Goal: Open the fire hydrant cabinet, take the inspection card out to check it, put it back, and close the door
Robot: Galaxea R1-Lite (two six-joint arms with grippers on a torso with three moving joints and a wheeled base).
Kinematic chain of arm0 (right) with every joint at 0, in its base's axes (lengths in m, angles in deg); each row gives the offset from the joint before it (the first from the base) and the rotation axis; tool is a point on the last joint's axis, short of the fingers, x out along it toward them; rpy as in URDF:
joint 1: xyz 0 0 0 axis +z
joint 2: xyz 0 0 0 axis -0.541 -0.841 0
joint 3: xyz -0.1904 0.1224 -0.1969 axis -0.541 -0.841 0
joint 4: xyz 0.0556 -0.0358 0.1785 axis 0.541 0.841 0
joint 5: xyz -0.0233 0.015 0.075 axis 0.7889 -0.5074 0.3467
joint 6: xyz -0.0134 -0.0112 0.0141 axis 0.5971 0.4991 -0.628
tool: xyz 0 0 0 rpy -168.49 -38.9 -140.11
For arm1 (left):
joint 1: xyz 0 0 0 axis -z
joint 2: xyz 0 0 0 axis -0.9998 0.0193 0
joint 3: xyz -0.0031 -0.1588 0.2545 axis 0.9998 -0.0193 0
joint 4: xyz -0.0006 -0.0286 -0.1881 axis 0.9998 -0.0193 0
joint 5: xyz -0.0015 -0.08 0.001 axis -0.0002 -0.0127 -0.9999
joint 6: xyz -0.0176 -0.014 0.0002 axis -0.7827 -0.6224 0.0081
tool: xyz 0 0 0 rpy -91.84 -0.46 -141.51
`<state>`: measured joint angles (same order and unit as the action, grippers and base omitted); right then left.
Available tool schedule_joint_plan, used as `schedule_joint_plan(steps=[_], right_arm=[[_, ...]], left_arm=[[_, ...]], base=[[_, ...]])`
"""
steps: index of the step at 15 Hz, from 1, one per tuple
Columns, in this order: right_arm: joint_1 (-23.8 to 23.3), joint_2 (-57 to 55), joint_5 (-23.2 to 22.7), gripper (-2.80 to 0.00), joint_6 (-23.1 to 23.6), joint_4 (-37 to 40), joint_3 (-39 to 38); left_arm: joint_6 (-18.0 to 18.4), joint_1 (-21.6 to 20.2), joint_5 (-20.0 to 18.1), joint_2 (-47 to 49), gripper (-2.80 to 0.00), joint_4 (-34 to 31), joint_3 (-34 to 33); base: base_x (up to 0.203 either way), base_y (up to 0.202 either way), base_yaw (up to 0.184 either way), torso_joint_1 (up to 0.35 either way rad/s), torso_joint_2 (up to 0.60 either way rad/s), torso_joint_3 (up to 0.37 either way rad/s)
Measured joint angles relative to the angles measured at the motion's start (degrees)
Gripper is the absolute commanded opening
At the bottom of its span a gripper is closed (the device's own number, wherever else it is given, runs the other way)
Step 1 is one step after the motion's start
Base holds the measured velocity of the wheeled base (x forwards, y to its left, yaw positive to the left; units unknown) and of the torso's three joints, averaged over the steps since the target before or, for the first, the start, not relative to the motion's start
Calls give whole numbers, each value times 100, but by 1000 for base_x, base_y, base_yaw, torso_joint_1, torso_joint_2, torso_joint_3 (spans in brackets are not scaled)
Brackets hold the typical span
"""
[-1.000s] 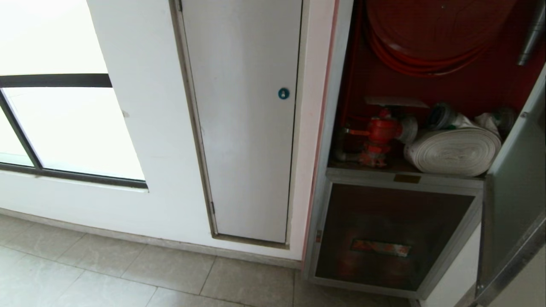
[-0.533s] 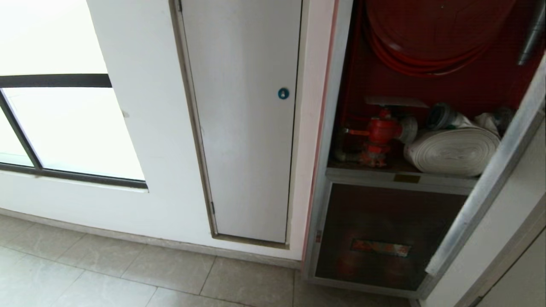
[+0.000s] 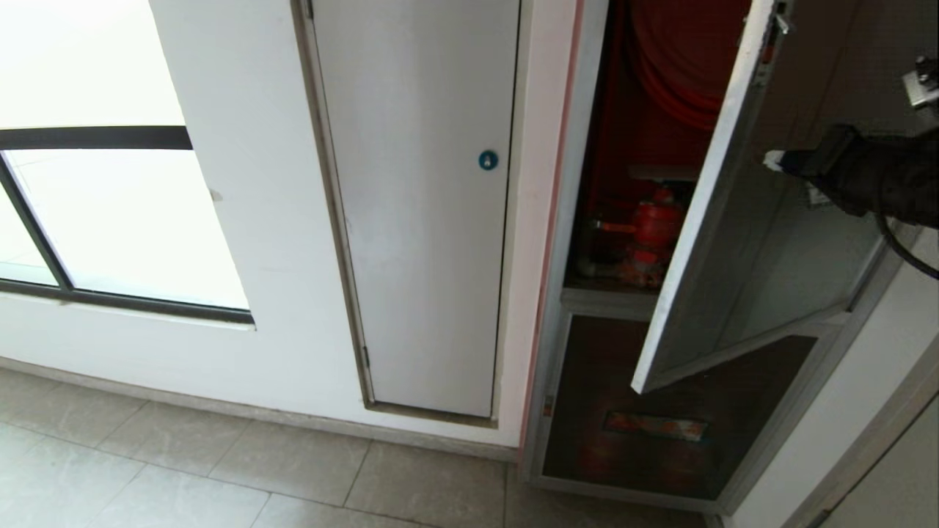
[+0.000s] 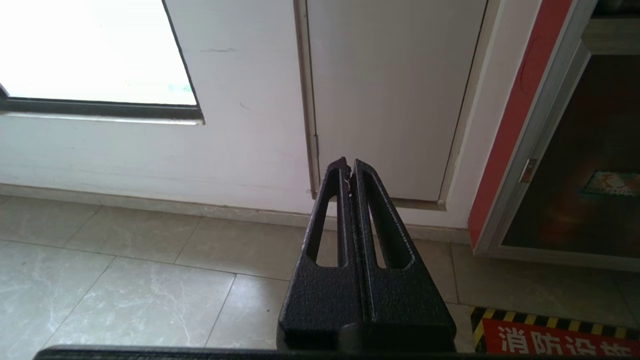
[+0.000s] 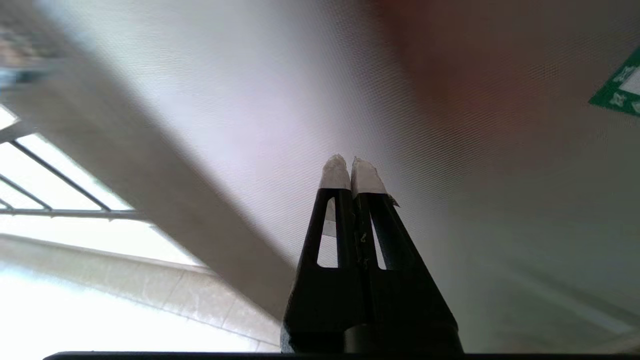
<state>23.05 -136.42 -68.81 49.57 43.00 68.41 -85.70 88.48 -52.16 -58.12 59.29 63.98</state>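
Head view: right gripper, fingers pressed together, empty, against half-closed door of fire hydrant cabinet, far right | Left wrist: left gripper closed, idle | Right wrist: fingertips meet glass | Step: closing; next, push flush. Card unseen.

Before me a white wall holds a bright window at left, a grey-white panel with round blue lock beside it; beige floor tiles lie near.
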Motion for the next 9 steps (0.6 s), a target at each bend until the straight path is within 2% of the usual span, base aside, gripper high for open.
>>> schedule_joint_plan(steps=[6,9], right_arm=[[163,-1758,58,-280,13,-3,1808],[235,-2211,58,-280,48,-1,2333]], left_arm=[[1,0,0,0,-280,1,0],[1,0,0,0,-280,1,0]], base=[[0,0,0,0,0,0],[0,0,0,0,0,0]])
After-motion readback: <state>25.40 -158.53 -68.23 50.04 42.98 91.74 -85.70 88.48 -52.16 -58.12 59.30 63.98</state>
